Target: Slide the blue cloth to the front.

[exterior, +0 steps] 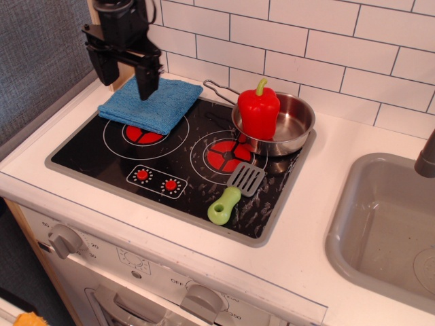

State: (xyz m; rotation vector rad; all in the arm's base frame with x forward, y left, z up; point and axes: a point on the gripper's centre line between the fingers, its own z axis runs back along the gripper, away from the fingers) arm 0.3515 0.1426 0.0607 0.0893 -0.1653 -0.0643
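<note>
We see a white counter (319, 224) with a grey sink (380, 224) at the right and a black stovetop (177, 166) set into it. Our arm hangs straight down over the stovetop's back left corner, wrist vertical, with the gripper (126, 75) pointing at the surface. Its two black fingers are spread wide apart with nothing between them; the right-hand finger in view overlaps the back of the blue cloth (153, 103), though we cannot tell whether it touches. The cloth lies flat at the back left, covering the rear of the left burner ring (139, 136) and reaching past the stovetop's back edge. A steel pan (289, 125) sits at the back right holding an upright red pepper (258, 109). A spatula (234, 190) with a green handle lies in front of the pan, near the right burner (224, 155).
</note>
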